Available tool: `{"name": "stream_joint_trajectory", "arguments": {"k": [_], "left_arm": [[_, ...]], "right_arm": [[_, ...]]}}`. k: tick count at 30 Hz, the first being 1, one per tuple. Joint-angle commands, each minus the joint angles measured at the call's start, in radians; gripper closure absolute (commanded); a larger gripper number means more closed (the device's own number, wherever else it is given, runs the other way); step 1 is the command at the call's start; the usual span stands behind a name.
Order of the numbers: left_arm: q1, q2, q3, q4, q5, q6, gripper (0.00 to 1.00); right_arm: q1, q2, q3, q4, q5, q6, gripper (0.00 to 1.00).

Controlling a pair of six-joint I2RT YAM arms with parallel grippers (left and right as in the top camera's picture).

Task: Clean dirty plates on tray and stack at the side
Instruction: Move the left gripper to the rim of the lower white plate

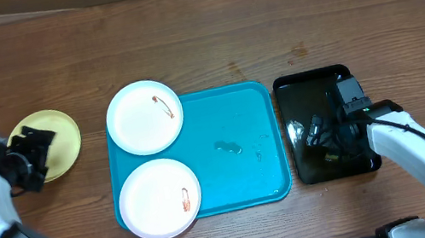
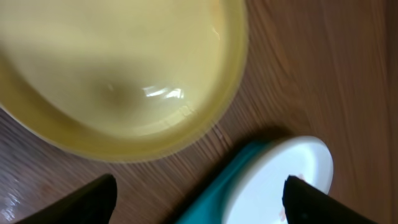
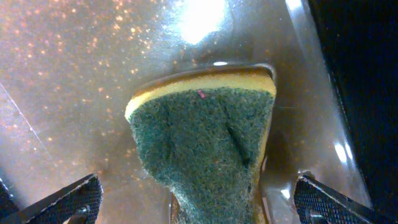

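Note:
Two white plates with reddish smears sit on the left part of the turquoise tray (image 1: 238,145), one at the back (image 1: 144,117) and one at the front (image 1: 159,199). The yellow-green plate (image 1: 60,137) lies on the table left of the tray. My left gripper (image 1: 32,153) is open and empty above that plate. In the left wrist view the gripper (image 2: 199,194) is open above the yellow-green plate (image 2: 118,74), with the tray's edge (image 2: 214,193) and a white plate (image 2: 280,177) beyond. My right gripper (image 1: 325,136) is open over the black tray, its fingers (image 3: 199,196) on either side of a green-and-yellow sponge (image 3: 205,143).
The glossy black tray (image 1: 333,170) stands right of the turquoise tray, and its wet floor (image 3: 74,74) fills the right wrist view. A small puddle (image 1: 228,146) lies on the turquoise tray's bare right half. Wooden table (image 1: 225,39) all around.

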Motion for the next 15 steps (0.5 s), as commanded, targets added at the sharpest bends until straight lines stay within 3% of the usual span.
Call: {"name": "stream_joint_trajectory", "arguments": {"k": [1,3,9,15], "left_arm": [[-0.108,-0.122,0.026,-0.113,0.055,0.138,0.27],[-0.180,-0.166,0.026,-0.211,0.000,0.182,0.31],[-0.378,-0.216,0.021,-0.464,-0.264,0.225,0.32],[-0.512,-0.215,-0.032,-0.519,-0.357,0.213,0.32]], "right_arm": [[-0.003,0.002,-0.006,0.004,0.003,0.000,0.00],[-0.003,0.002,-0.006,0.004,0.003,0.000,0.00],[-0.003,0.002,-0.006,0.000,0.003,0.000,0.00],[-0.003,0.002,-0.006,-0.001,0.003,0.000,0.00]]}}
